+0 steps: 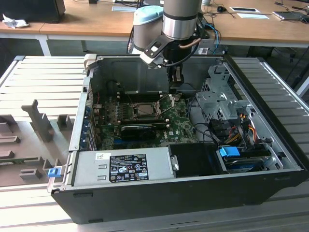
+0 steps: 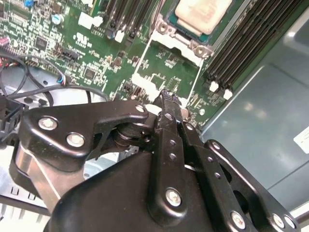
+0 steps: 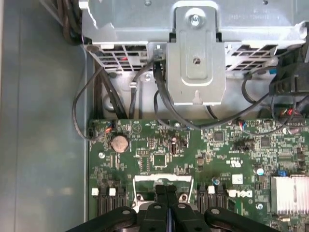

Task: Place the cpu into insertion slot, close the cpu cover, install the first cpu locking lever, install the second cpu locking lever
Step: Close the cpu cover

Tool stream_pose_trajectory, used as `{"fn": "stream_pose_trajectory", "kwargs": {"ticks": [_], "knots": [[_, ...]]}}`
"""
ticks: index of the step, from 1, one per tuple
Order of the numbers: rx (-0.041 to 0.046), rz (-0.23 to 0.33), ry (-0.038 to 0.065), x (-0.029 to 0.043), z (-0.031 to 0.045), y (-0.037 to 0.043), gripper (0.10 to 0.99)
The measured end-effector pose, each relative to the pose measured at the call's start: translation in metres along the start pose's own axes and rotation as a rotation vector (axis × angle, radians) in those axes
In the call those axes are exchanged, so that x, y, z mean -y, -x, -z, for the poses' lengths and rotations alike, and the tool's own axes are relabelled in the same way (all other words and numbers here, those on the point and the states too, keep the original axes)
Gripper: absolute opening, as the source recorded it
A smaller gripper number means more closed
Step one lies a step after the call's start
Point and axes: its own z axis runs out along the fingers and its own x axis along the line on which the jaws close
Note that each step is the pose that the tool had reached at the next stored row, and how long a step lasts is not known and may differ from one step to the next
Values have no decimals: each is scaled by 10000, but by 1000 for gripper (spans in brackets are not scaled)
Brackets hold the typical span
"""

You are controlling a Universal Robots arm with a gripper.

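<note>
Pincer: in both wrist views the black fingers of the pincer (image 2: 167,96) (image 3: 166,189) are drawn narrow, almost together. The tips are at the free edge of the cpu cover (image 2: 144,57); that edge is not pinched between them.
Cpu cover: a thin silvery frame swung open off the socket. In the first wrist view the green motherboard (image 3: 217,150) shows through its window (image 3: 163,178).
Cpu: in the second wrist view, its pale metal top (image 2: 203,12) lies seated in the insertion slot (image 2: 197,47), just beyond the open cover and uncovered. Black memory slots (image 2: 241,43) run beside it.
First wrist view, other side: a coin cell (image 3: 119,142) and a finned heatsink (image 3: 289,193) sit on the board. Beyond them, black cables lead to a grey metal drive cage (image 3: 198,63).
Exterior view: the computer case (image 1: 145,198) lies open on its side, with the power supply (image 1: 120,166) nearest the camera. The socket with the cpu (image 1: 145,110) is mid-board.
Surface: the case rests on a ribbed grey tabletop (image 1: 38,77). A grey moulded tray (image 1: 29,140) sits at the exterior view's left.
Room: a wooden tabletop (image 1: 87,19) stands behind.
Arm: the arm (image 1: 181,19) comes straight down into the case. The pincer (image 1: 176,87) points down, just to the exterior view's right of the socket.
</note>
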Motion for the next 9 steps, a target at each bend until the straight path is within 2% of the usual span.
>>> {"fn": "stream_pose_trajectory", "kwargs": {"ticks": [9], "knots": [[0, 0, -14, -105, -6, -1, 106]]}}
